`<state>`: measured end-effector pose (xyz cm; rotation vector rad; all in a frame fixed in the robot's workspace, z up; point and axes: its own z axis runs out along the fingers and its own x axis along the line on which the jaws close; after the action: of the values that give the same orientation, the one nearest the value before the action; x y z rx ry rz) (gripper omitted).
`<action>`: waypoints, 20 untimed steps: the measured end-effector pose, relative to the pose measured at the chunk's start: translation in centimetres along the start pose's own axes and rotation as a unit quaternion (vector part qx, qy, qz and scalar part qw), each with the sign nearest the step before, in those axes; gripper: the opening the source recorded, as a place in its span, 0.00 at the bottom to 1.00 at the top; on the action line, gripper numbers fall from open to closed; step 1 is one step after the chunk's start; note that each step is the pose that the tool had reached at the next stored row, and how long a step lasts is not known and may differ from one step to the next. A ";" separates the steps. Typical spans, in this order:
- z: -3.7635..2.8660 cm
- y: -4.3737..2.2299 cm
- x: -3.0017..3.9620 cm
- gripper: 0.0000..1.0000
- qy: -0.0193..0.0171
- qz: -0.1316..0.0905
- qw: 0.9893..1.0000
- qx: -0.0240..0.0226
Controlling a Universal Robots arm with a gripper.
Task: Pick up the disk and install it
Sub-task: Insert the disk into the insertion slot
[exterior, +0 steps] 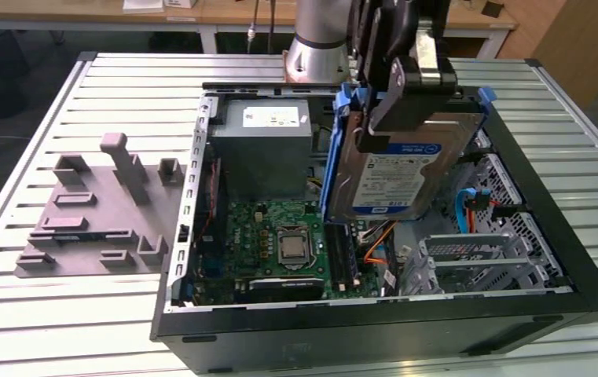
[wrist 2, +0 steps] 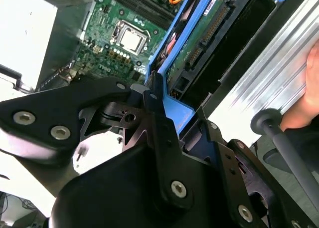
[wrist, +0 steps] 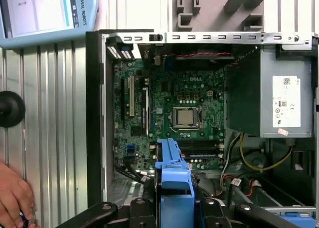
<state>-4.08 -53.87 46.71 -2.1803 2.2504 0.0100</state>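
The disk (exterior: 398, 169), a silver drive with a blue-and-white label in a blue bracket, hangs tilted on edge above the open computer case (exterior: 383, 322). It is over the case's middle, toward the exterior view's right. My gripper (exterior: 383, 129) is shut on the disk's upper end. In the second wrist view the black fingers (wrist 2: 154, 118) clamp the blue bracket (wrist 2: 174, 111), and the disk's green circuit side (wrist 2: 199, 43) faces out. In the first wrist view the bracket (wrist: 172, 180) sticks out between the fingers over the motherboard (wrist: 174, 113).
Inside the case are a grey power supply (exterior: 262, 141) and a silver drive cage (exterior: 487, 255) at the exterior view's right. A grey fixture plate (exterior: 100, 212) lies on the table beside the case. A person's hand (wrist: 12, 198) and a tablet (wrist: 45, 13) are near the case.
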 end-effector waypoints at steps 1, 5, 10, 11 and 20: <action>0.02 -0.35 0.07 0.36 0.000 0.000 1.000 0.000; 0.11 -1.34 0.44 0.36 0.000 0.000 1.000 0.000; 0.34 -1.62 1.43 0.36 0.000 0.000 1.000 0.000; 0.36 -1.63 1.44 0.36 0.000 0.000 1.000 0.000; 0.35 -1.66 1.50 0.36 0.000 0.000 1.000 0.000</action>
<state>-2.47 -55.41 46.34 -2.1804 2.2507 0.0098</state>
